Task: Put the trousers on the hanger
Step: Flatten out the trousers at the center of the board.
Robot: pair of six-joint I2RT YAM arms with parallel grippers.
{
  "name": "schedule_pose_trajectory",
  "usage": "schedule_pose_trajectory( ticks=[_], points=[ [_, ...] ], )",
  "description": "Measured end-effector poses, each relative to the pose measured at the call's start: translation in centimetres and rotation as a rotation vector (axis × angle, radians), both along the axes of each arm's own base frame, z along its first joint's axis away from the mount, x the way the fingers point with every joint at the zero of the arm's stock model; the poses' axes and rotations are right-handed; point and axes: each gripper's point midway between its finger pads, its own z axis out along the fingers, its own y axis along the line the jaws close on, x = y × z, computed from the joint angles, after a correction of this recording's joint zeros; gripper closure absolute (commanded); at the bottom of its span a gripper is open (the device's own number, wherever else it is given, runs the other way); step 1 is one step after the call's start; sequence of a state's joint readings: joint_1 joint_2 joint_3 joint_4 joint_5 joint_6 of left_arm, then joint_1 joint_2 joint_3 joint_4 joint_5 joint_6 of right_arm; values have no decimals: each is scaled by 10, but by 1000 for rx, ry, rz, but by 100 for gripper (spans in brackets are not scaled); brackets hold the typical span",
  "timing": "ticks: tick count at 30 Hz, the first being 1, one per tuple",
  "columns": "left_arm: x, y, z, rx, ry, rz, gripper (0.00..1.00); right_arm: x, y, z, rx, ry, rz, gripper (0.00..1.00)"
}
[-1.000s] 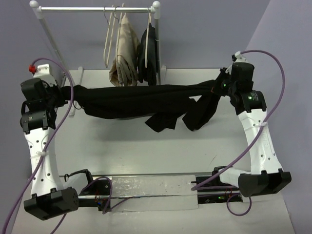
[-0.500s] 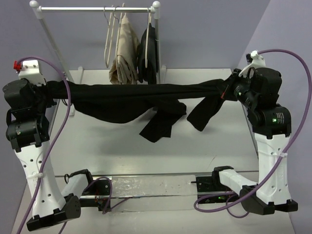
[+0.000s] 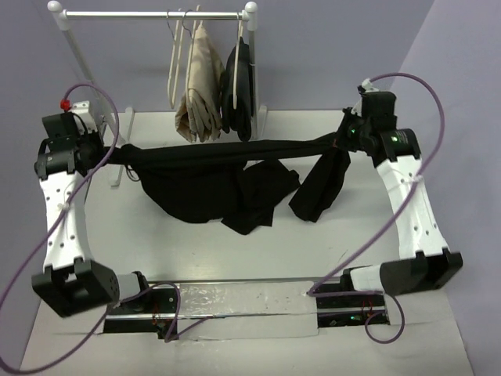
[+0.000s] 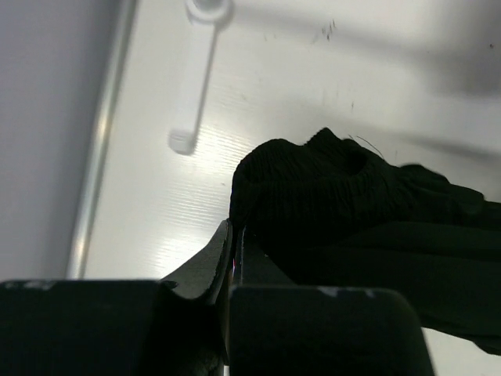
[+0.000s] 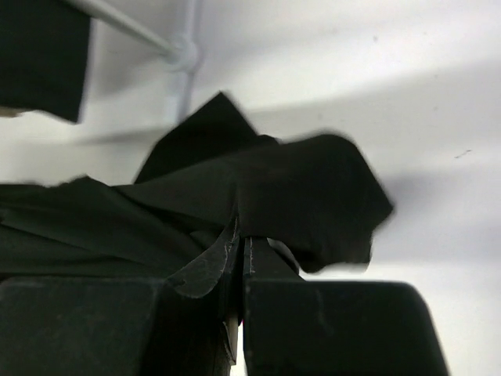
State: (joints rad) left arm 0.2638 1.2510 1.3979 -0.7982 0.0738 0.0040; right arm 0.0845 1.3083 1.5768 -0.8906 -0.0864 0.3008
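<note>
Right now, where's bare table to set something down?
Free: the table strip between the sagging trousers and the near mounting rail. Crowded: mid-table under the trousers, and the far edge below the rack.

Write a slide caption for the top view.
Left gripper and right gripper hold black trousers stretched between them over the table.

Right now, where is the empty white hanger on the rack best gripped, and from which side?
Grip the hanger low on its thin frame, coming from the left, probably. It hangs edge-on from the rail, nothing hangs to its left, and the beige trousers hang close on its right.
</note>
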Motion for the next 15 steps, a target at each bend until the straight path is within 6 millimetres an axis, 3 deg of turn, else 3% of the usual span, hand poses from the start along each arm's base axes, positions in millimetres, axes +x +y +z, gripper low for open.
schedule_pose_trajectory(
  ticks=[4, 9, 11, 15],
  points=[
    [13, 1, -23, -57, 63, 5, 100, 13, 8, -20, -79, 50, -7, 100],
    [7, 13, -9, -36, 10, 37, 100, -3, 27, -23, -124, 7, 21, 100],
    [-6, 19, -15, -19, 8, 54, 100, -20, 31, -46, -120, 38, 26, 100],
    [-41, 31, -58, -10, 109, 99, 100, -60, 51, -117, -108, 203, 55, 72]
  ],
)
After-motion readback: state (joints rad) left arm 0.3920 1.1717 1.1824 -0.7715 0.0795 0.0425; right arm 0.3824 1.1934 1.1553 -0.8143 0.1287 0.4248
